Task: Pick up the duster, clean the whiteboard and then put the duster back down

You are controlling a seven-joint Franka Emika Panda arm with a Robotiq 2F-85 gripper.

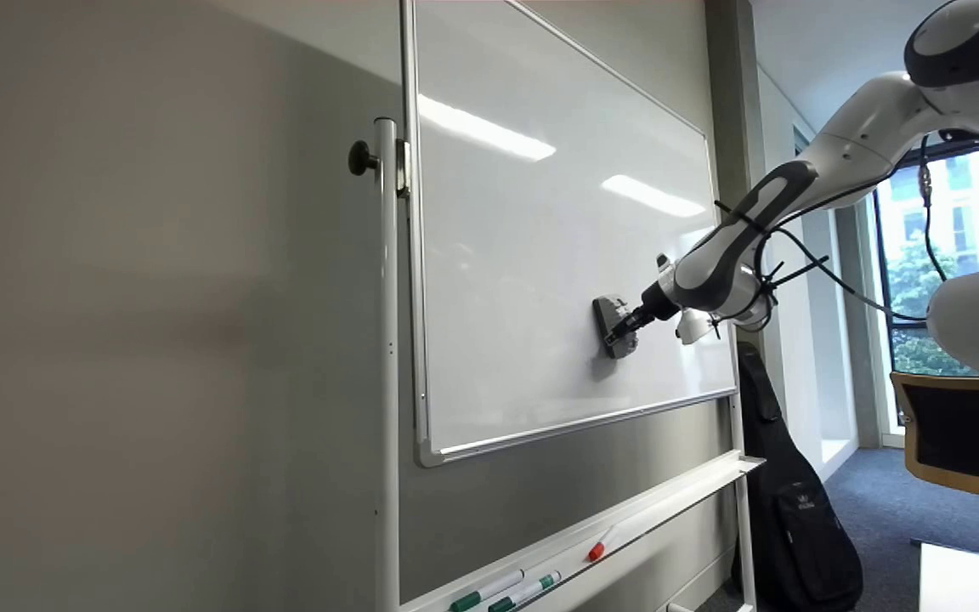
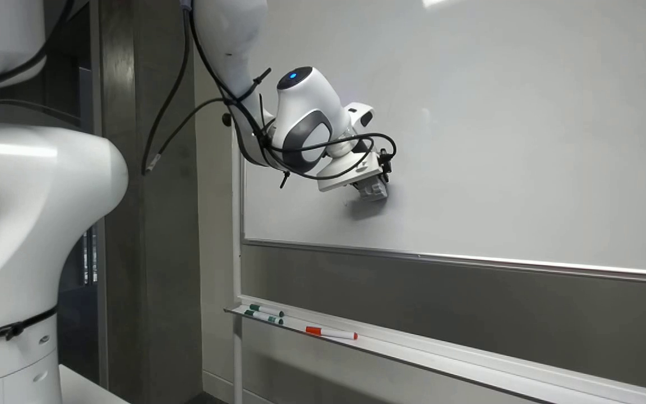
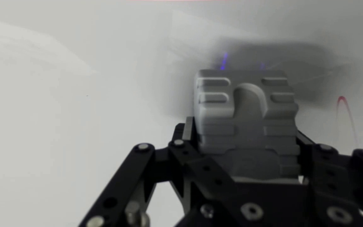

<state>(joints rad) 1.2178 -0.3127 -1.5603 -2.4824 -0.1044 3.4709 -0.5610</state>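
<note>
The grey duster is held between the fingers of my gripper, which is shut on its two sides. In both exterior views the duster is against or very close to the whiteboard, its darker underside facing the board. It is at the board's lower part, above the bottom frame edge. In the wrist view, short blue marks show just beyond the duster's far edge, and a thin red curved line shows to its right. The board surface under the duster is hidden.
A white tray below the board holds two green markers and a red marker. A black instrument case leans behind the stand's far post. A chair stands at the right. Loose cables hang along the arm.
</note>
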